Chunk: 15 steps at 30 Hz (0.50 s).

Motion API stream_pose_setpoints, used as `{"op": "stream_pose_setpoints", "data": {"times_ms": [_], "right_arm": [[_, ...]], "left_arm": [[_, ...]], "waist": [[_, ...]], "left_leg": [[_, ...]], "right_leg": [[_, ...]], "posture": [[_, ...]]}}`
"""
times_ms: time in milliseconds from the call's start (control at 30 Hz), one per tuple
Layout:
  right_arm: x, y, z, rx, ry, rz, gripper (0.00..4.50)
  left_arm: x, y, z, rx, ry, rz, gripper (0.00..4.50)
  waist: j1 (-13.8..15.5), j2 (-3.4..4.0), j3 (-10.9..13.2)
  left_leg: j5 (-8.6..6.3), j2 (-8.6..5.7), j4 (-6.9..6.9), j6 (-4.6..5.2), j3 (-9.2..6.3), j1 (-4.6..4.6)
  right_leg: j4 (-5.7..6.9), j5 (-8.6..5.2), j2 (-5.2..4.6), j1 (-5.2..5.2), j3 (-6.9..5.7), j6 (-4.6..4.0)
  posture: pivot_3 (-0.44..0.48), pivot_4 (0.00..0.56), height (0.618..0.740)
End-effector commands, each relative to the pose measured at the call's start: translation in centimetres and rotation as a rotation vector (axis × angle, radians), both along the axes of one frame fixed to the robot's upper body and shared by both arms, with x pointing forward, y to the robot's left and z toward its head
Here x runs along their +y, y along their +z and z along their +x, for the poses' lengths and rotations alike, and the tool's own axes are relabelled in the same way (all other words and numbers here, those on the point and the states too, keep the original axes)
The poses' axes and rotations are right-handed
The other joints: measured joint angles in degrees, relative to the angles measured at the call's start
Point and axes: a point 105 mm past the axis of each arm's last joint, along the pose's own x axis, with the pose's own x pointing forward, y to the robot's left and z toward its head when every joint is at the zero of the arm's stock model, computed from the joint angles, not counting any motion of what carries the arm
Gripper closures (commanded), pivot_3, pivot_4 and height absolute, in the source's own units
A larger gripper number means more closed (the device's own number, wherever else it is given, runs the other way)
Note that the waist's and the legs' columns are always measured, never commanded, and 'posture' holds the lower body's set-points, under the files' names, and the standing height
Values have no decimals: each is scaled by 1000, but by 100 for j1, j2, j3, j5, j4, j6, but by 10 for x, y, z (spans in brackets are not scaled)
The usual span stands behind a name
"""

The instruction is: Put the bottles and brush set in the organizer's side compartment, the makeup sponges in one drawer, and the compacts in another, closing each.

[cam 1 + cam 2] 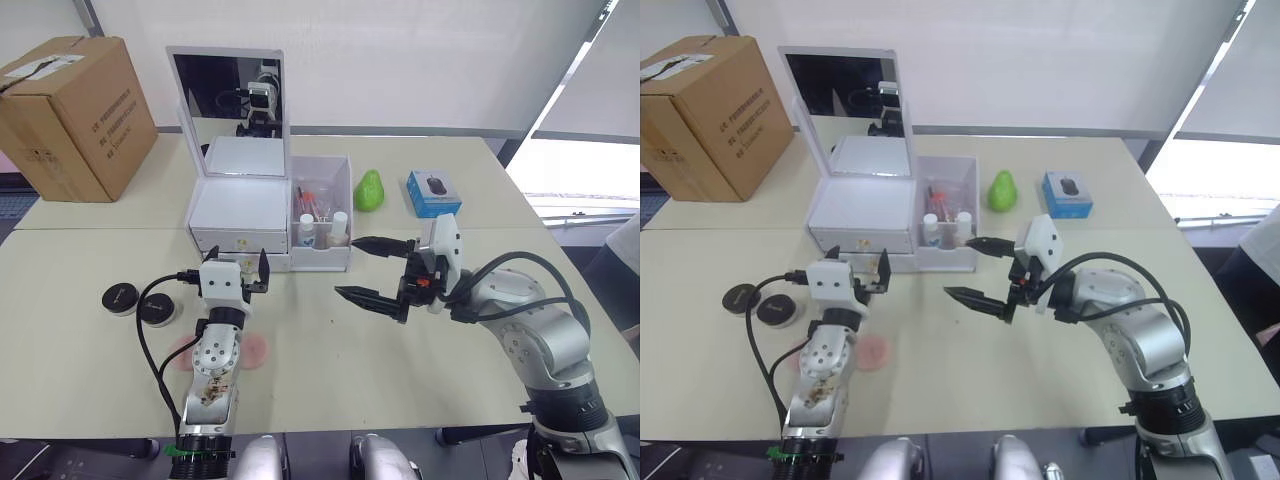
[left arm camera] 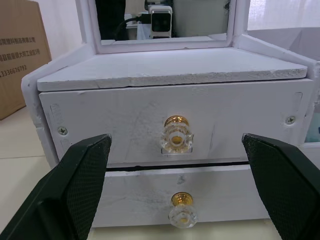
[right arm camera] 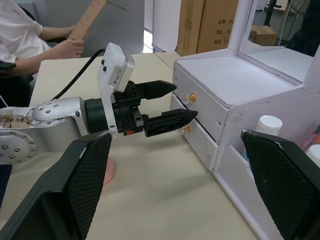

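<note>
left gripper [image 1: 240, 268] spread before organizer [image 1: 240, 215] drawers, shut

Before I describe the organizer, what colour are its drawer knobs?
Gold with clear glass-like heads, clearest in the left wrist view.

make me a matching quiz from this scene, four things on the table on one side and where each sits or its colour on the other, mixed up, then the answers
Things:
1. cardboard box
2. pear
3. compacts
4. bottles

Places or colours:
A. in the organizer's side compartment
B. black and round, on the table on the robot's left, beside the left arm
C. green, just beyond the organizer's right side
D. brown, at the far left corner of the table

Pairs: 1-D, 2-C, 3-B, 4-A
</note>
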Motion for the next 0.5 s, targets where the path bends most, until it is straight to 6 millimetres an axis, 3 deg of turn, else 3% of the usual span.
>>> {"op": "stream_pose_setpoints", "data": {"times_ms": [33, 367, 400, 500], "right_arm": [[-3, 12, -1, -61, -11, 6, 0], [-4, 19, 0, -78, -22, 13, 0], [-5, 19, 0, -80, -25, 14, 0], [-6, 21, 1, -82, -34, 20, 0]], "left_arm": [[-5, 14, 0, -64, -17, -5, 608], [-5, 5, 2, -19, -20, -21, 3715], [-4, 4, 2, -15, -17, -24, 3934], [-3, 4, 2, -12, -17, -23, 3939]], "waist": [[-1, 0, 0], [2, 2, -1], [2, 2, -1], [3, 2, -1]], "left_leg": [[0, 0, 0, 0, 0, 0], [0, 0, 0, 0, 0, 1], [0, 0, 0, 0, 0, 0], [0, 0, 0, 0, 0, 2]], "right_leg": [[0, 3, 0, 0, 0, -2], [0, 6, 0, 1, -1, -2], [0, 6, 0, 1, -1, -2], [0, 7, 0, 3, -1, -2]], "posture": [[0, 150, 740], [0, 150, 740], [0, 150, 740], [0, 150, 740]]}}
